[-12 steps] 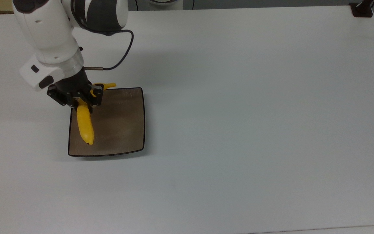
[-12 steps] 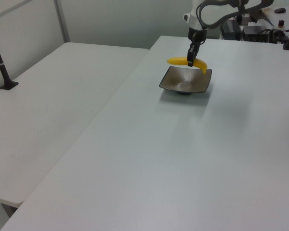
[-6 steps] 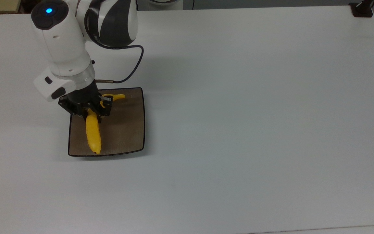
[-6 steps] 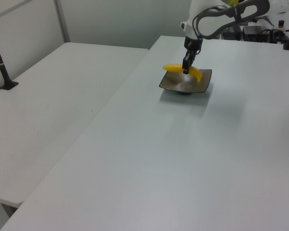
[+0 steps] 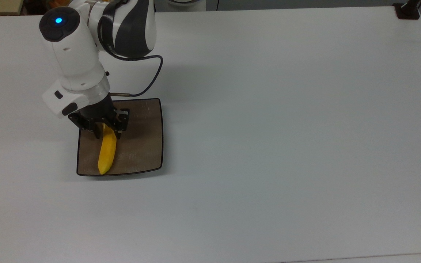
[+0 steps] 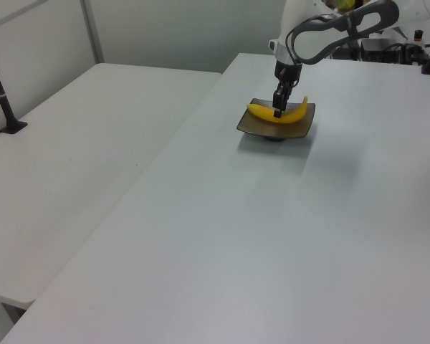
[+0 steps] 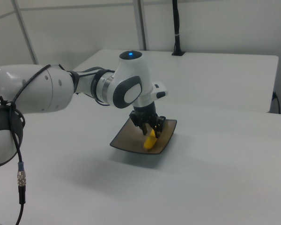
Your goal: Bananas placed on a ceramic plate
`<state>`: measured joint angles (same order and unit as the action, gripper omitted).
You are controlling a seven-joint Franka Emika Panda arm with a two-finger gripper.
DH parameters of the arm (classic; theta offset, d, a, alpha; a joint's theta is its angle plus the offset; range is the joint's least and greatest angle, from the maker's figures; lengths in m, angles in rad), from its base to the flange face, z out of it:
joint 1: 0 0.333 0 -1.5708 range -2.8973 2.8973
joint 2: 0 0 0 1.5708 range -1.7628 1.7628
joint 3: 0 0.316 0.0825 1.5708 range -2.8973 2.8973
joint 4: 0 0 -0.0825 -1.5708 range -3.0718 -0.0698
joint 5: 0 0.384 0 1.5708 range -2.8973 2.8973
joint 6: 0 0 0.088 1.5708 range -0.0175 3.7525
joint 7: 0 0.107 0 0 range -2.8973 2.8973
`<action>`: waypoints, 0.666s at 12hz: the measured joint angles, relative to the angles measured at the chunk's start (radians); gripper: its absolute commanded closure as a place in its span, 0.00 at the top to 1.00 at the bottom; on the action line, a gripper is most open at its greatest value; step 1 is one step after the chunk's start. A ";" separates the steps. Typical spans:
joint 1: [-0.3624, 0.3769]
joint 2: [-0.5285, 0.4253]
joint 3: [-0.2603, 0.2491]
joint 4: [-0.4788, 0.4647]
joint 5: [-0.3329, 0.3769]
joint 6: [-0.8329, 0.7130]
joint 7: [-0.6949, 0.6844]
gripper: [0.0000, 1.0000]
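The yellow banana (image 5: 106, 153) lies lengthwise on the left half of the square brown ceramic plate (image 5: 141, 146), one end close to the plate's near rim in the top view. In the left view the banana (image 6: 261, 113) rests in the plate (image 6: 290, 129) with both ends curving up. My gripper (image 5: 107, 136) points straight down over the banana's middle. It is open, with a finger on each side of the fruit, and its body hides the far end. The right view shows the gripper (image 7: 151, 131) low over the banana (image 7: 150, 143) and the plate (image 7: 124, 140).
The plate sits on a wide white table (image 5: 287, 146). A black clamp post (image 5: 408, 10) stands at the top view's far right corner. A second white table (image 6: 72, 165) with a black post (image 6: 3, 100) adjoins on the left view's left. A black cable (image 5: 152, 78) loops beside the wrist.
The gripper came down with the banana over the plate. The banana went from arching above the plate to lying in it with its ends up, and the fingers have spread.
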<state>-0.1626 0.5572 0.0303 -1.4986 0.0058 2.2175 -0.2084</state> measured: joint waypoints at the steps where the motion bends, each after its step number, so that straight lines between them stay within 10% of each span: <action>1: 0.000 0.000 0.000 0.000 0.000 0.000 0.001 1.00; 8: 0.015 -0.186 0.000 0.008 0.000 -0.228 0.040 1.00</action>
<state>-0.1477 0.3709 0.0308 -1.4907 0.0056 1.9894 -0.1686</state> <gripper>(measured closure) 0.000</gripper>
